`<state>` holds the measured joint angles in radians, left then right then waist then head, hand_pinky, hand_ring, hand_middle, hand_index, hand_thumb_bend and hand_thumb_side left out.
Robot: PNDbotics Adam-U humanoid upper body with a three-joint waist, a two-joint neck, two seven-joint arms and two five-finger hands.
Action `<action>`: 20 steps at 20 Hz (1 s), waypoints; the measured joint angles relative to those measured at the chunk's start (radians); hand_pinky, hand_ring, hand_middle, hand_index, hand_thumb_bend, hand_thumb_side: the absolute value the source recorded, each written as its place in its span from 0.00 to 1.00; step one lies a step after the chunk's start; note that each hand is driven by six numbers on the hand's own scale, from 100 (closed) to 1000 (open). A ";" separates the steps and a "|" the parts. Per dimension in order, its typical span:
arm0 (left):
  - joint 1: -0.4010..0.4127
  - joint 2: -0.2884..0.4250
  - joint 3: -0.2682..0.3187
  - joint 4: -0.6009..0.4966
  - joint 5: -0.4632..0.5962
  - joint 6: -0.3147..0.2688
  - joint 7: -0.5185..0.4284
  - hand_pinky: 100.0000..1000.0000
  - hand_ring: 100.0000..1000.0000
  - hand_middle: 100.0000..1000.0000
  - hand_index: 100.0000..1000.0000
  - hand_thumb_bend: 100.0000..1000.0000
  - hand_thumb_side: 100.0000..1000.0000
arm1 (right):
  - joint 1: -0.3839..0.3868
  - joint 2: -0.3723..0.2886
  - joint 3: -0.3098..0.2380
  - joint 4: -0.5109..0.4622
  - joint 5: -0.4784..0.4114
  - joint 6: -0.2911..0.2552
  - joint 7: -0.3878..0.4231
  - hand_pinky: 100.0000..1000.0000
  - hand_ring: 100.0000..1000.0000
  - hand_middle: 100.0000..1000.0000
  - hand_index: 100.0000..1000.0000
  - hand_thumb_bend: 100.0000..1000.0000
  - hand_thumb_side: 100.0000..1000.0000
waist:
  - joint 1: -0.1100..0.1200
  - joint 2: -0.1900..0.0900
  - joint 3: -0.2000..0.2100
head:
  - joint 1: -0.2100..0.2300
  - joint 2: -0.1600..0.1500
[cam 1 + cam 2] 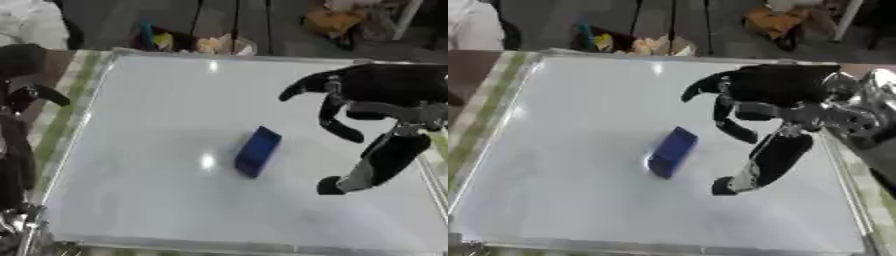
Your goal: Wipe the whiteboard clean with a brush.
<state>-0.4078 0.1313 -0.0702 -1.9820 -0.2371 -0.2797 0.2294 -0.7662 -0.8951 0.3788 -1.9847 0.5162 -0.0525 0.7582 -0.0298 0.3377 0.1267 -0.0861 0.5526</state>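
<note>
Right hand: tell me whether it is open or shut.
Open. The right hand hovers beside the blue brush, fingers spread and thumb apart, holding nothing.

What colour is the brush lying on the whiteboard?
The brush is dark blue, seen best in the left eye view.

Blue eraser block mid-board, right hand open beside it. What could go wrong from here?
1. The right hand hovers open, apart from the blue eraser block; closing off-centre could nudge the block away instead of gripping it.
2. The whiteboard looks glossy, so the block may slide when touched.
3. The block lies at an angle to the hand, so the fingers may catch a corner.
</note>
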 measured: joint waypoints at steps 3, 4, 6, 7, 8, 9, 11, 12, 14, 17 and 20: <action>0.001 0.000 0.000 0.000 0.000 0.001 -0.002 0.37 0.76 0.66 0.62 0.00 0.91 | -0.004 -0.003 0.008 0.000 0.019 0.005 0.009 0.89 0.97 0.91 0.12 0.49 0.42 | -0.002 0.000 0.005 | 0.000 0.000; 0.001 0.000 -0.002 0.000 0.000 0.001 -0.002 0.37 0.76 0.66 0.62 0.00 0.91 | -0.008 -0.008 0.011 0.000 0.024 0.006 0.009 0.88 0.97 0.90 0.11 0.48 0.41 | -0.002 0.000 0.006 | 0.000 0.000; 0.001 0.000 -0.004 0.000 0.001 0.001 -0.003 0.37 0.76 0.66 0.62 0.00 0.91 | -0.013 -0.014 0.020 0.000 0.035 0.005 0.008 0.87 0.95 0.86 0.10 0.46 0.39 | -0.004 0.000 0.010 | 0.000 0.000; 0.001 0.000 -0.006 0.000 0.001 0.002 -0.004 0.37 0.76 0.66 0.62 0.00 0.91 | -0.019 -0.017 0.025 0.001 0.043 0.003 0.006 0.87 0.95 0.86 0.10 0.46 0.39 | -0.004 0.000 0.010 | -0.001 0.000; 0.001 0.000 -0.006 0.000 0.001 0.002 -0.004 0.37 0.76 0.66 0.62 0.00 0.91 | -0.023 -0.018 0.031 0.004 0.054 -0.002 0.001 0.87 0.95 0.86 0.10 0.44 0.38 | -0.004 0.000 0.011 | -0.002 0.000; 0.001 0.000 -0.006 0.000 0.002 0.002 -0.005 0.37 0.76 0.66 0.62 0.00 0.91 | -0.029 -0.018 0.037 0.015 0.065 -0.008 -0.005 0.87 0.95 0.86 0.09 0.43 0.37 | -0.004 0.000 0.012 | -0.003 0.000; 0.001 0.000 -0.006 0.000 0.003 0.001 -0.006 0.37 0.76 0.66 0.62 0.00 0.91 | -0.046 -0.017 0.051 0.047 0.085 -0.022 -0.019 0.87 0.94 0.85 0.09 0.42 0.37 | -0.004 0.000 0.018 | -0.004 0.000; 0.001 0.000 -0.006 0.000 0.003 0.001 -0.006 0.37 0.76 0.66 0.62 0.00 0.91 | -0.055 -0.017 0.057 0.065 0.092 -0.030 -0.026 0.87 0.94 0.84 0.08 0.42 0.36 | -0.004 0.000 0.018 | -0.005 0.000; 0.001 0.000 -0.006 0.000 0.004 0.001 -0.007 0.37 0.76 0.66 0.62 0.00 0.91 | -0.077 -0.012 0.071 0.106 0.103 -0.049 -0.039 0.87 0.94 0.83 0.07 0.43 0.36 | -0.004 0.000 0.021 | -0.007 0.001; 0.001 0.000 -0.007 0.000 0.004 0.000 -0.010 0.37 0.76 0.66 0.62 0.00 0.91 | -0.109 0.003 0.090 0.167 0.115 -0.079 -0.052 0.86 0.94 0.82 0.06 0.44 0.35 | -0.005 0.000 0.024 | -0.014 0.001; 0.001 0.000 -0.011 0.000 0.004 0.001 -0.011 0.37 0.76 0.66 0.62 0.00 0.91 | -0.128 0.016 0.104 0.229 0.122 -0.110 -0.066 0.86 0.94 0.82 0.05 0.42 0.34 | -0.009 0.000 0.029 | -0.019 0.005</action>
<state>-0.4069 0.1313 -0.0817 -1.9820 -0.2331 -0.2790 0.2180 -0.8938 -0.8786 0.4826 -1.7561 0.6381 -0.1626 0.6926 -0.0385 0.3378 0.1555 -0.1048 0.5579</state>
